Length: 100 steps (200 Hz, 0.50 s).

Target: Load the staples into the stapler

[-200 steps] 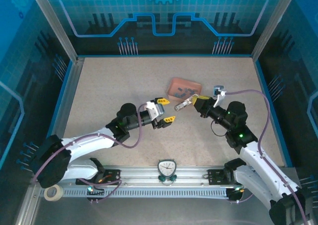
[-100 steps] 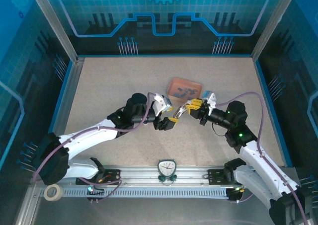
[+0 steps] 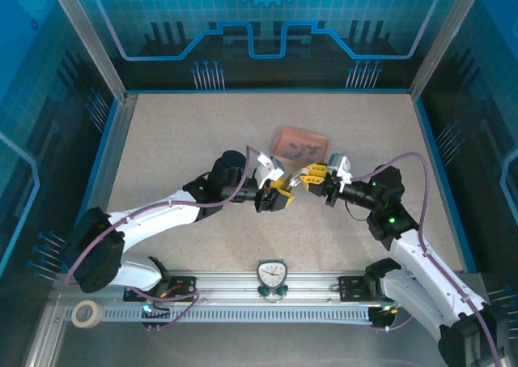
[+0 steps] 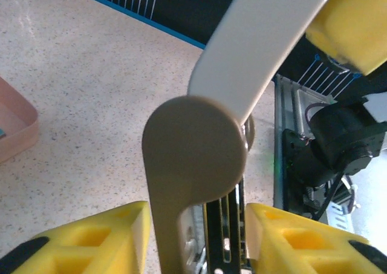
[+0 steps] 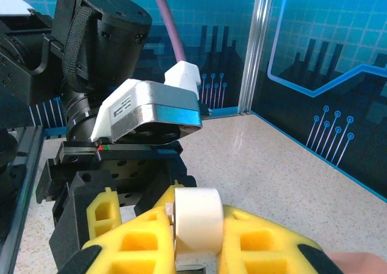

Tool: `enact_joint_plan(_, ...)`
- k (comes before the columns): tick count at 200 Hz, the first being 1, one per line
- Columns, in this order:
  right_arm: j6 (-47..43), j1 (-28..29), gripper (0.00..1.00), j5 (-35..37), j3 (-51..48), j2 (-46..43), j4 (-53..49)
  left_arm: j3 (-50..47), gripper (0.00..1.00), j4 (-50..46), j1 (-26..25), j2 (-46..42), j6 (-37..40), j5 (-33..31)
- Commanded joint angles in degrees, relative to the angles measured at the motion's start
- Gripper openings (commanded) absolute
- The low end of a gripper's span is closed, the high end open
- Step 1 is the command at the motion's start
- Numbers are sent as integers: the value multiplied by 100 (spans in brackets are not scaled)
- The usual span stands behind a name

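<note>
Step in hand, by my reading: opening and bracing the stapler [image 4: 193, 147] ahead of any loading; it is up off the bench [image 3: 178, 140], held between the two arms just in front of the salmon tray [image 3: 278, 142]; the staples [image 3: 301, 148] lie as dark bits inside that tray; none seen in the stapler.

State of the right end effector [image 5: 196, 241]: pressed together on the pale rounded end of the stapler, pinching it; in the left wrist view one of its yellow fingers [image 4: 351, 20] sits at the far end of the pale top arm, which is swung up off the base at the round hinge.

State of the left end effector [image 4: 196, 241]: its yellow pads stand close on either side of the stapler's base, where the dark metal channel shows; cannot tell whether they bear on it yet.

Next move, judged: the left needs a sure hold on the base, channel up, top arm open; then one arm must let go and pick a single strip from the tray; the strips are tiny, so a fine pinch and careful line-up with the channel; the risk is the stapler twisting as one grip leaves.

Writing: no brand readable on the stapler; marks on the grey housing [image 5: 145, 114] too small to read; round dial [image 3: 273, 274] on the front rail, face not legible.
</note>
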Motion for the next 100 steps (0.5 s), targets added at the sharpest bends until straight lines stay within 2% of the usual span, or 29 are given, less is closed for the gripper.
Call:
enact_joint_plan(1,-128,16,16,-188,-54,-15,172,105,39,244,38,47,-27,242)
enact_joint_plan(24,-109,16,16,-197,-79,-19,231,105,28,248,42,82,9,287)
enact_joint_plan(49,-85,15,17,-223,-90,-26,263,118,28,248,44,92,33,297)
enact_joint_plan(57,-49,16,17,-198,-91,-39,265,124,33,242,49,91,33,279)
enact_joint_plan(74,205,22,17,57,-48,-43,192,150,50,188,46,42,61,134)
enact_joint_plan(87,544,67,18,605,106,1,-168,217,58,34,47,-13,77,-134)
enact_joint_plan(100,1043,166,17,1345,393,82,-1017,340,62,-233,50,-78,48,-501)
